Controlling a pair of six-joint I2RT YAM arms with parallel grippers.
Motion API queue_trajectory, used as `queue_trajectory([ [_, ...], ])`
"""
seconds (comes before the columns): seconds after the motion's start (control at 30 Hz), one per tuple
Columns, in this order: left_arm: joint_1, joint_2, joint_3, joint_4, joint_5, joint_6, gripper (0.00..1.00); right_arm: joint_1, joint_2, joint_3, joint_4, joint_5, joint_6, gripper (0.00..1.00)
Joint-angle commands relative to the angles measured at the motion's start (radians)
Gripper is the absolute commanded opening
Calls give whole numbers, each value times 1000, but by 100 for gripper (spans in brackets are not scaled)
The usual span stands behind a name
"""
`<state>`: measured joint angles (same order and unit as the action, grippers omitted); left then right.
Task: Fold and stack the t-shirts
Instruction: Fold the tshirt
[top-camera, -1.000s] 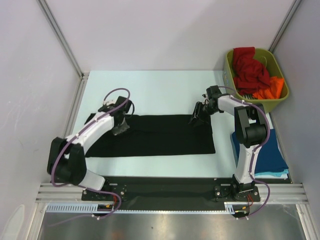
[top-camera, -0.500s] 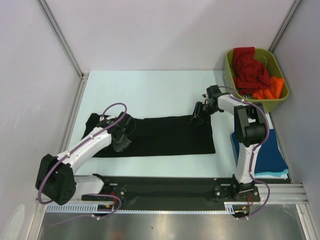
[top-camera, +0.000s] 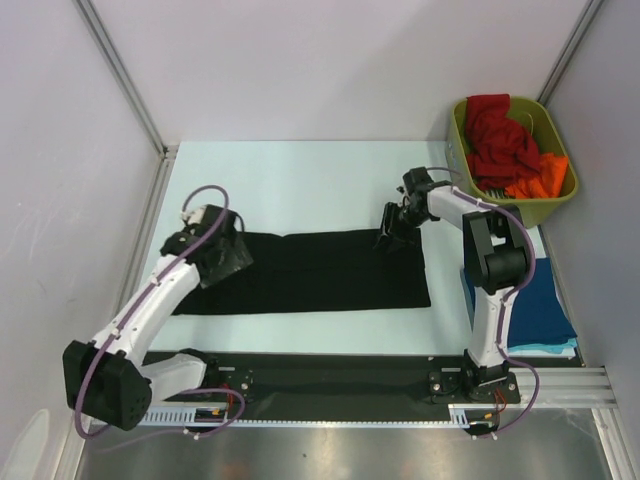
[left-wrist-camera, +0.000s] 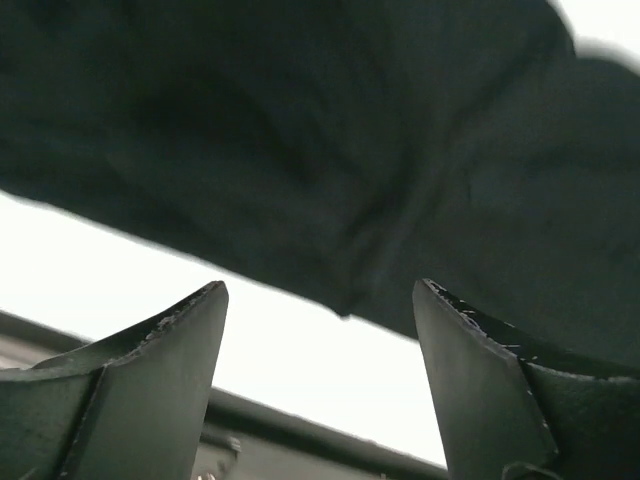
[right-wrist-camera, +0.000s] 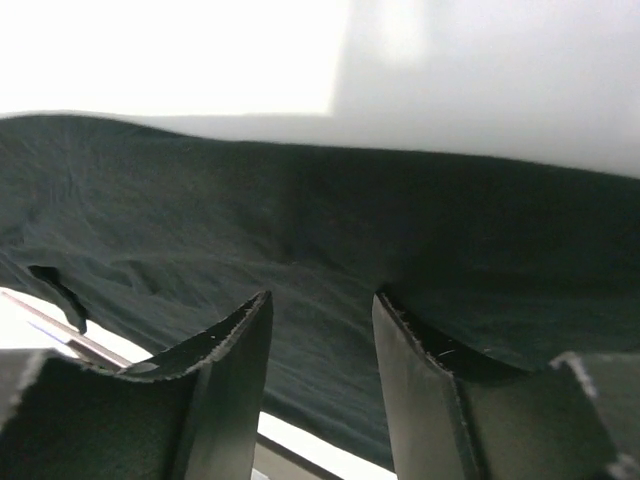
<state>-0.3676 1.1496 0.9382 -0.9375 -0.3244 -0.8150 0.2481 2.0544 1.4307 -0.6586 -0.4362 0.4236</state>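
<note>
A black t-shirt (top-camera: 320, 272) lies on the table as a long flat band. My left gripper (top-camera: 230, 262) hovers over its left end, jaws wide open and empty. In the left wrist view the black t-shirt (left-wrist-camera: 300, 130) fills the top, with pale table showing between the left gripper (left-wrist-camera: 320, 290) fingers. My right gripper (top-camera: 388, 238) sits at the shirt's far right corner. In the right wrist view the right gripper (right-wrist-camera: 323, 296) stands partly open, with the flat black t-shirt (right-wrist-camera: 200, 220) showing in the gap, not pinched.
An olive-green bin (top-camera: 560, 205) at the back right holds red t-shirts (top-camera: 495, 135) and an orange one (top-camera: 540, 178). A folded dark blue t-shirt (top-camera: 545, 305) lies beside the right arm's base, with a teal edge (top-camera: 545, 349) under it. Metal frame posts line both sides.
My left gripper has opened, let go of the shirt's left end and risen a little. The right gripper has widened a little and shifted slightly left.
</note>
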Motion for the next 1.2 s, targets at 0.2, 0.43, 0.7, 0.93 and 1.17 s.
queue_trajectory([
  [0.2,487,-34,-81,115,223,340,71,239,-71,-65,287,-249,125,59],
  [0.43,709,2,-88,114,317,283,67,470,19,-79,729,-338,415,58],
  [0.7,786,-19,-177,226,466,264,64,479,-35,-112,433,-55,252,61],
  [0.93,803,-51,-164,220,432,260,69,300,-126,-214,312,4,103,64],
  [1.17,803,-34,-145,243,444,266,70,221,-200,-246,195,36,14,69],
])
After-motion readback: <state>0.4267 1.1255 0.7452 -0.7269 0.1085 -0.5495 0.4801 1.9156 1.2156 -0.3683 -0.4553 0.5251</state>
